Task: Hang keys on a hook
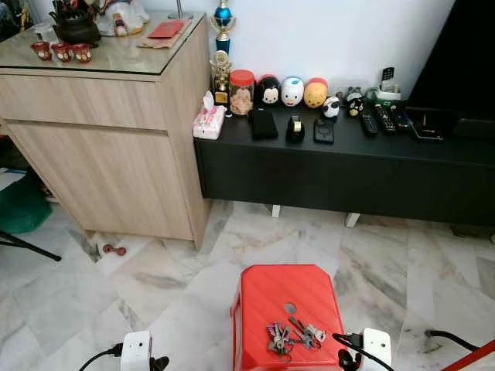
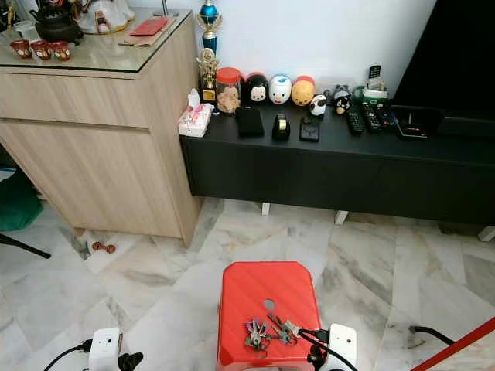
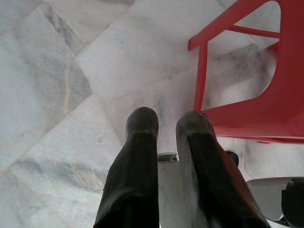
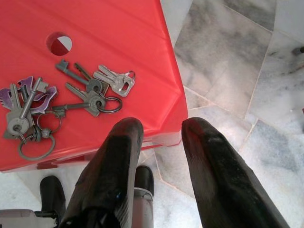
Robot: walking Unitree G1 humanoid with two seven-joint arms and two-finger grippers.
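Two bunches of keys (image 1: 292, 337) lie on the near part of a red plastic stool (image 1: 286, 294) on the marble floor. One bunch has a purple charm; the other is plain silver keys on a ring (image 4: 95, 90). My right gripper (image 4: 161, 126) hovers open at the stool's near right corner, a short way from the silver bunch and touching nothing. My left gripper (image 3: 166, 118) hangs over bare floor to the left of the stool (image 3: 251, 109), its fingers slightly apart and empty.
A light wood cabinet (image 1: 108, 147) stands at the back left. A low black console (image 1: 340, 166) along the wall carries figurines, jars and remotes. A small dumbbell-shaped object (image 1: 114, 250) lies near the cabinet, and a black furniture leg at the right.
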